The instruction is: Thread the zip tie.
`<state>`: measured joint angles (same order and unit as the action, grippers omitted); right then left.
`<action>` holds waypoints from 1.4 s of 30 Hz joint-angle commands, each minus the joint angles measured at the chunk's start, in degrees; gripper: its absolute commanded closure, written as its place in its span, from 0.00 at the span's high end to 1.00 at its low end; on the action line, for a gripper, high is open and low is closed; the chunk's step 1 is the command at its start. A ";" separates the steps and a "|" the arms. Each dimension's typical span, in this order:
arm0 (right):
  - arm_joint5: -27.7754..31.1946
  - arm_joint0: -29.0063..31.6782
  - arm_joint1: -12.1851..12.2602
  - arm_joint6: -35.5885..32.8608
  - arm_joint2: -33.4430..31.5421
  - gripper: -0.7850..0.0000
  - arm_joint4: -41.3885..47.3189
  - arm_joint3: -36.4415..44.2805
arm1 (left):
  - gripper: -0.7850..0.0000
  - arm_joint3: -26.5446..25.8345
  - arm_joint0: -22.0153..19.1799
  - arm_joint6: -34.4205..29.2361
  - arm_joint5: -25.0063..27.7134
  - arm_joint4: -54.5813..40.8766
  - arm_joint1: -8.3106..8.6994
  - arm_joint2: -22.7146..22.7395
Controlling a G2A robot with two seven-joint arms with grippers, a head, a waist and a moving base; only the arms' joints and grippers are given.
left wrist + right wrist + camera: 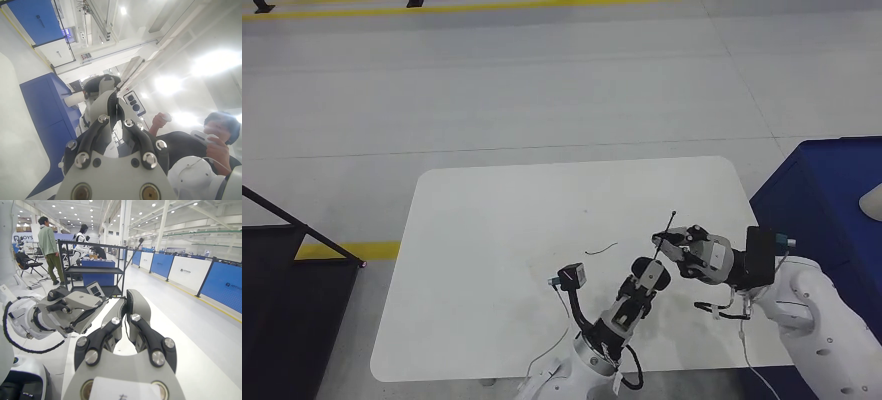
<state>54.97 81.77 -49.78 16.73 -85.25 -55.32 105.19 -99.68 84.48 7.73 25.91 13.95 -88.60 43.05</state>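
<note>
Left claw [114, 93] and right claw [125, 298] both pinched tight on one zip tie [133, 255], above the surface [492, 280]

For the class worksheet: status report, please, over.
Left gripper, right gripper shut on zip tie, held above table. Loose strand on table, clear of both.

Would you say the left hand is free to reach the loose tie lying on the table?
Probably not yet: the left hand is shut on the raised zip tie, though the loose tie lies unobstructed nearby.
</note>
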 commanded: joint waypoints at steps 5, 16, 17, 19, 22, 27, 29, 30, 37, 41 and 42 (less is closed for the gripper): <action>-1.06 0.28 -0.24 1.07 -1.58 0.00 0.58 -0.13 | 0.00 0.56 0.05 -2.55 -2.65 0.24 0.20 -0.21; -2.07 0.55 -0.71 0.81 -2.93 0.00 2.53 -0.13 | 0.00 1.15 0.55 -3.52 -6.67 0.85 0.42 0.78; -2.07 0.53 -0.77 0.66 -2.85 0.00 2.52 -0.05 | 0.00 1.14 0.54 -3.22 -6.82 1.18 0.44 0.95; -2.11 0.49 -0.88 0.38 -2.65 0.00 2.57 0.04 | 0.00 1.18 0.58 -3.12 -6.73 1.22 0.44 0.98; -2.06 0.45 -1.04 -0.19 -2.20 0.00 2.35 0.31 | 0.00 0.90 0.58 -2.78 -6.16 1.40 0.44 1.10; -3.12 0.13 -1.29 -0.50 -2.37 0.00 1.12 1.21 | 1.00 0.84 0.63 -1.70 -3.89 0.55 0.42 1.59; -3.13 0.14 -1.36 0.12 -2.93 0.00 1.17 1.97 | 1.00 1.28 0.64 -0.25 -4.19 0.50 0.42 2.49; -3.14 0.20 -1.39 0.39 -3.35 0.00 1.42 2.43 | 1.00 1.65 0.57 0.42 -4.18 0.62 0.43 2.99; -3.55 3.08 -1.44 -2.25 -5.10 0.00 5.78 10.20 | 1.00 6.74 -0.85 7.06 0.92 -6.77 0.31 9.21; -5.17 4.05 -1.42 -8.18 -3.60 0.00 9.56 15.48 | 1.00 6.68 -0.42 13.79 8.40 -8.42 -0.05 11.12; -5.51 3.88 -1.45 -9.58 -2.66 0.00 10.92 16.79 | 1.00 6.60 -0.24 15.33 10.05 -7.61 -0.09 11.71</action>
<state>49.98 85.85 -51.21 9.02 -88.81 -45.75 120.58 -92.92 84.01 21.04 33.67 5.65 -88.64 54.20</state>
